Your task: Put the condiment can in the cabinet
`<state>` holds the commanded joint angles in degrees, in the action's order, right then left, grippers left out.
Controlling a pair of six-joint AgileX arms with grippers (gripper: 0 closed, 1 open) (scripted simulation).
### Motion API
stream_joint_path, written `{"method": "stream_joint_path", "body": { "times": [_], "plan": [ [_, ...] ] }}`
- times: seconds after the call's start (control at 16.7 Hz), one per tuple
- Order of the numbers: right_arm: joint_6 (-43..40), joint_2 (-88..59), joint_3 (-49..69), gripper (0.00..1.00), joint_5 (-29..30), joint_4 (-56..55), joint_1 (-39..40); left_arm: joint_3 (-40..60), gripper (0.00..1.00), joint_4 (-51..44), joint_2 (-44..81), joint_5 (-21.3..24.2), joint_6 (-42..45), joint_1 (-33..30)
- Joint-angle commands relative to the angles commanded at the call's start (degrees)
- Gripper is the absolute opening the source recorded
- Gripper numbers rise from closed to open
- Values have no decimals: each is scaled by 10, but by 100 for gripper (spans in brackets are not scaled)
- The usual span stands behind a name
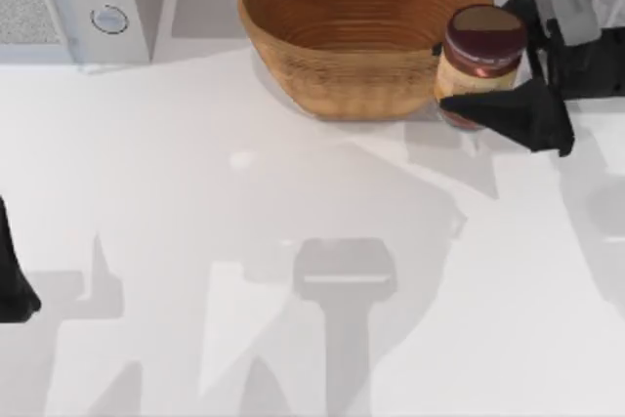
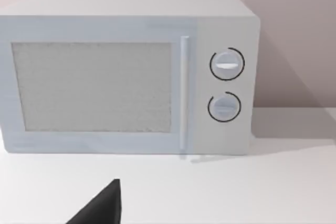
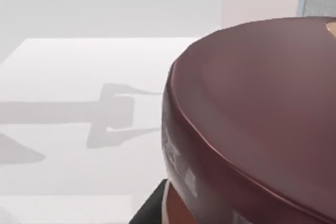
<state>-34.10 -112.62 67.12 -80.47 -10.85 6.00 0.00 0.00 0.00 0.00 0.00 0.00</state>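
Brown-lidded and banded in red over a yellow-orange label, the condiment can (image 1: 480, 63) stands at the far right of the table, touching or just beside the right wall of the woven bowl (image 1: 361, 31). The right gripper (image 1: 508, 70) brackets it: one dark finger (image 1: 513, 114) lies across the can's near side and the other shows behind it, so the jaws look clamped on the can, though I cannot tell whether it sits on the table or hangs slightly lifted. In the right wrist view the can's lid looms very close.

By my judgement the step in hand is the grasp, or the very start of the carry. Next the can must be raised clear of the bowl's rim and taken toward the cabinet, which I cannot identify; the white box with two dials (image 2: 226, 85) at the far left looks like a microwave, its door closed. That door would need opening first, and the bowl stands between.

Parked at the table's left edge, the left gripper (image 1: 15, 285) faces that box; whether its jaws are apart cannot be told.
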Motion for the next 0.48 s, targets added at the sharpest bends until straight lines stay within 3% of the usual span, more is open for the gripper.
{"method": "stream_joint_path", "body": {
  "times": [0.3, 0.48],
  "plan": [
    [6, 4, -5, 0, 6, -1, -3, 0, 100, 0, 0, 0, 0, 0],
    [41, 50, -44, 0, 53, 2, -25, 0, 100, 0, 0, 0, 0, 0]
  ]
}}
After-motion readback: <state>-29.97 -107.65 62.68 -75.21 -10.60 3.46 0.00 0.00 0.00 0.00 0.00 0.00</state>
